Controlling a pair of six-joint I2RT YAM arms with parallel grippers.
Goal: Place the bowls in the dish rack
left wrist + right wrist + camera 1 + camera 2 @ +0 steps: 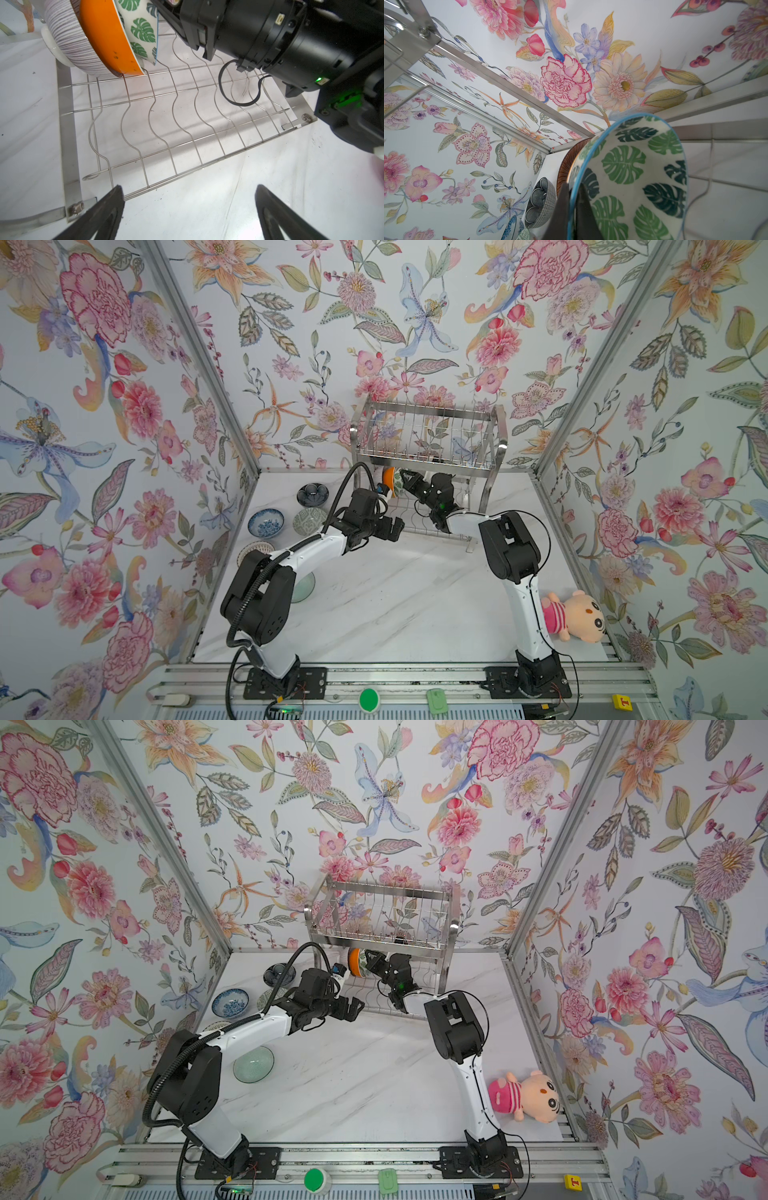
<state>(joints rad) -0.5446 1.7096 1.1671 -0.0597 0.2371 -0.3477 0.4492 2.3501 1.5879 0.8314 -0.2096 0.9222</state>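
Blocked at one end of the lower shelf of the dish rack [67,128] by a striped bowl [68,41], an orange bowl [104,35] and a leaf-print bowl [143,29] on edge, with the right gripper [572,195] pinching the last one's rim; free across the remaining wire slots and over bare tabletop [395,605] in front.

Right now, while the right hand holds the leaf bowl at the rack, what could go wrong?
1. The right hand pinches only the rim of the leaf bowl; the bowl may twist or slip before it sits in a slot of the dish rack.
2. The leaf bowl is right beside the orange bowl; on release it could knock against it.
3. The open left hand hovers near the rack's front edge; the two hands could collide.
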